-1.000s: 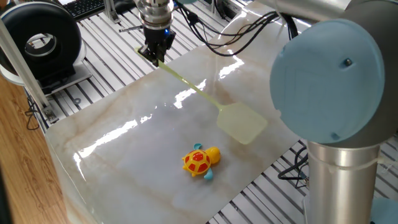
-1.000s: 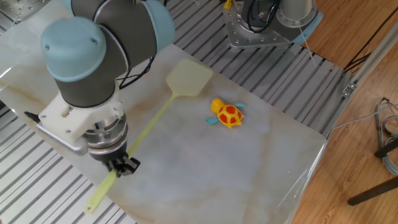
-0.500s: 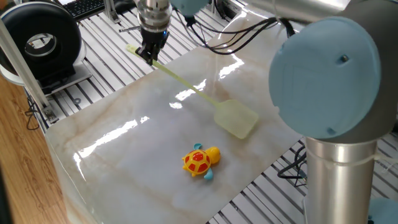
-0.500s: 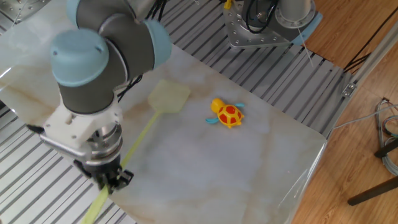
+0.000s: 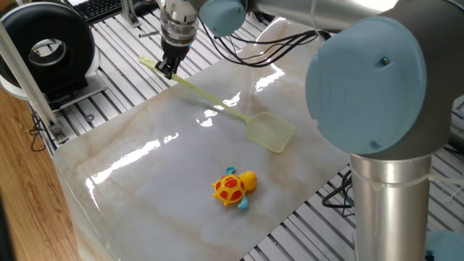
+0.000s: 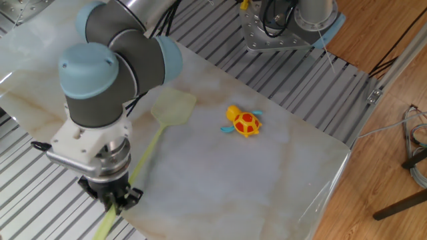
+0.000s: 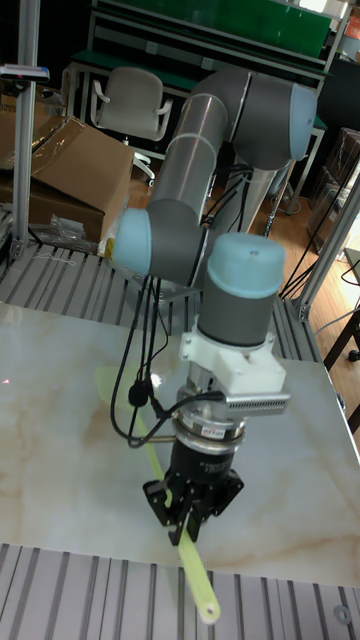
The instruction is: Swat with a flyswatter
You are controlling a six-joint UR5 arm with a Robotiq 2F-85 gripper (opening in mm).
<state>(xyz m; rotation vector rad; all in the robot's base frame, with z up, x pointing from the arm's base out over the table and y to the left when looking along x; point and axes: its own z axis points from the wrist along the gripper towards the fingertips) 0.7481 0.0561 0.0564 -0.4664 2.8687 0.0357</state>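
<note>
A: Position of gripper?
B: Near one edge of marble tabletop, pointing down at a slight tilt. In the other fixed view, gripper at the lower left of the slab; in the tall fixed view, gripper close to the near edge.

A: Finger state?
B: Clamped on handle of flyswatter. Grip point close to the handle's end; a short stub of handle sticking out past the fingers.

A: Location of the flyswatter?
B: Handle running diagonally from the gripper across the slab, mesh head toward the middle. In the other fixed view, flyswatter pale yellow-green, head at the upper end of the handle, stub reaching the bottom of the picture. In the tall fixed view, flyswatter mostly visible, head faint at left; only a short piece of handle hidden behind the gripper.

A: Head flat on the tabletop or raised?
B: Hard to judge; possibly tilted and just above the surface, contact not confirmable from these angles.

A: Other items on the slab?
B: Orange-and-yellow turtle toy, apart from the swatter head, toward the near edge in one fixed view. Same turtle toy to the right of the head in the other fixed view, not touching.

A: Surroundings?
B: Black round device on the slotted metal frame beside the slab. Cardboard box and chair behind the arm in the tall fixed view.
</note>
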